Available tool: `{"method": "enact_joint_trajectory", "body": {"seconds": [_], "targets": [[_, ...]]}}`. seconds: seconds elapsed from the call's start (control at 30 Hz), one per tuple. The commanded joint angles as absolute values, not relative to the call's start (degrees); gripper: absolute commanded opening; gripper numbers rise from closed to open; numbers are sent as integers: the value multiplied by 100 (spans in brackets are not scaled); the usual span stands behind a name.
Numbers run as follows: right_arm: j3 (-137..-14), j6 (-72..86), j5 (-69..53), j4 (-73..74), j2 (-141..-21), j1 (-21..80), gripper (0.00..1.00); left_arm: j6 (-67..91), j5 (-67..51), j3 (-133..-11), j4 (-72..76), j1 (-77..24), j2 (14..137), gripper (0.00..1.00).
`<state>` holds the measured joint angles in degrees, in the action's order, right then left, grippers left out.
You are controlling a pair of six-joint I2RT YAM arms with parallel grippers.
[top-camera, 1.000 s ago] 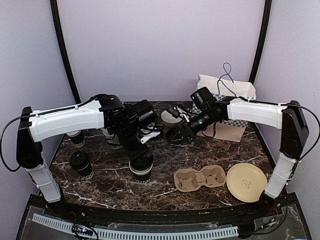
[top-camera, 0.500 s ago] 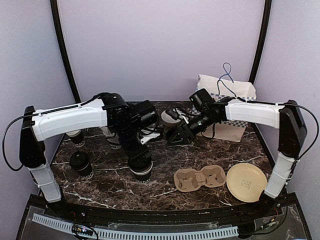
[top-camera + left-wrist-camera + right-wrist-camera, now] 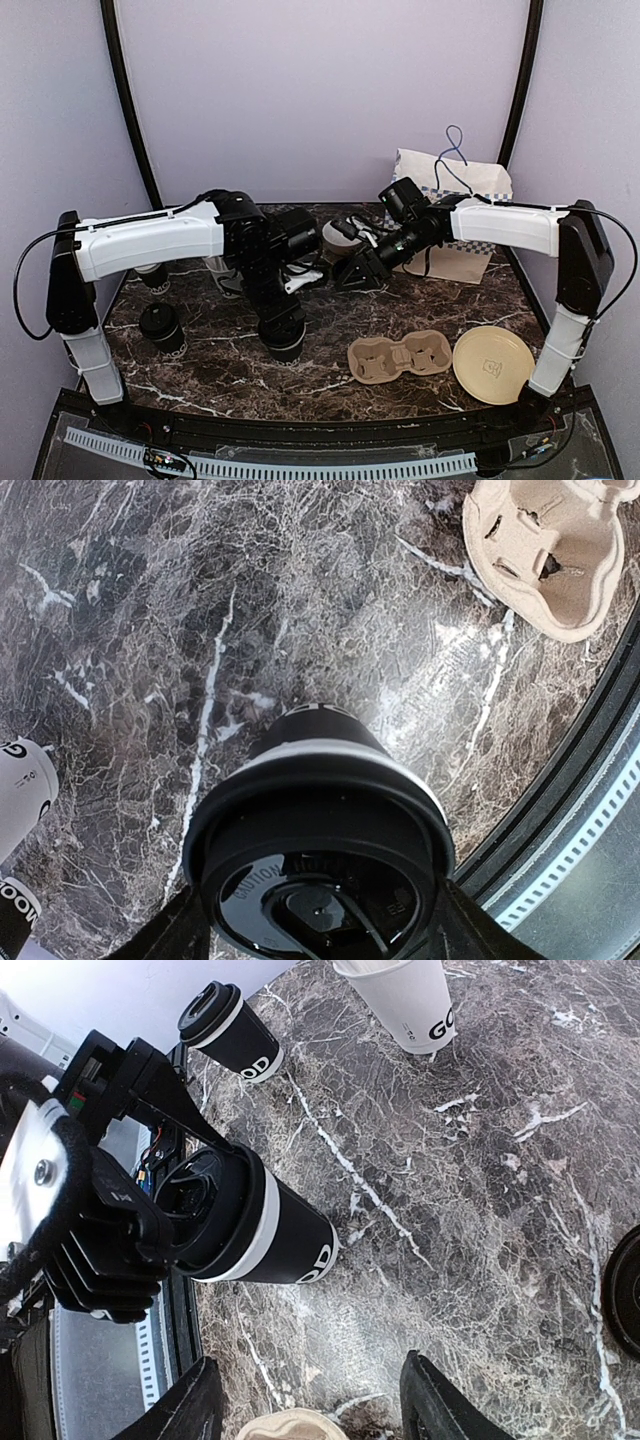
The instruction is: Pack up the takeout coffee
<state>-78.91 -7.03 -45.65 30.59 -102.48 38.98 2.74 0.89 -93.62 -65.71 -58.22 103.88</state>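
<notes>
Okay, so a dark marble tabletop veined in white is seen, boxed in by pale lavender walls. Near the middle, a lidded black cup is clamped at its rim by the left gripper. The right gripper is held spread apart with nothing in it, farther back. A second lidded cup is parked near left, and a cardboard carrier is laid near right.

A dark marble table with white veins bears a tan pulp carrier near its front edge, two wells showing, both empty. Just beside it on the right lies a round tan plate. At the back right sits a white bag with a blue loop handle, before a lilac wall. A white cup with black lettering stands on the marble.
</notes>
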Motion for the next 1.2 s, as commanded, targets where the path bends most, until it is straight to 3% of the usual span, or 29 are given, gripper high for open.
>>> {"method": "enact_joint_trajectory", "body": {"seconds": [0.0,0.03,0.07,0.13,0.5,0.57,0.73,0.87,1.0,1.17], "targets": [[-8024,-773,-4693,3112,-10314,3924,61,215,14,-9398,-6614,-5785,10438,69],[-8029,-770,-4701,3119,-10318,3926,61,217,16,-9407,-6615,-5790,10447,71],[-8032,-770,-4702,3127,-10317,3924,61,215,32,-9414,-6617,-5787,10444,85],[-8033,-780,-4702,3126,-10304,3928,61,220,91,-9460,-6608,-5790,10420,97],[-7787,-385,-4871,2923,-10245,3929,62,250,260,-9565,-6855,-5791,9402,99],[-7706,-50,-5107,2770,-10296,3929,67,269,294,-9211,-6404,-5788,8943,99],[-7581,824,-6047,2233,-10612,4021,72,918,203,-6911,-3272,-5687,7375,99],[-7633,876,-6042,2270,-10821,4266,72,2334,-132,-6314,-2931,-4954,7285,66],[-7700,930,-6061,2297,-10959,4454,71,3138,-866,-5608,-2147,-4852,7001,66],[-7856,991,-6215,2315,-11191,4542,58,3637,-1109,-5208,-1999,-4859,6857,68]]}}
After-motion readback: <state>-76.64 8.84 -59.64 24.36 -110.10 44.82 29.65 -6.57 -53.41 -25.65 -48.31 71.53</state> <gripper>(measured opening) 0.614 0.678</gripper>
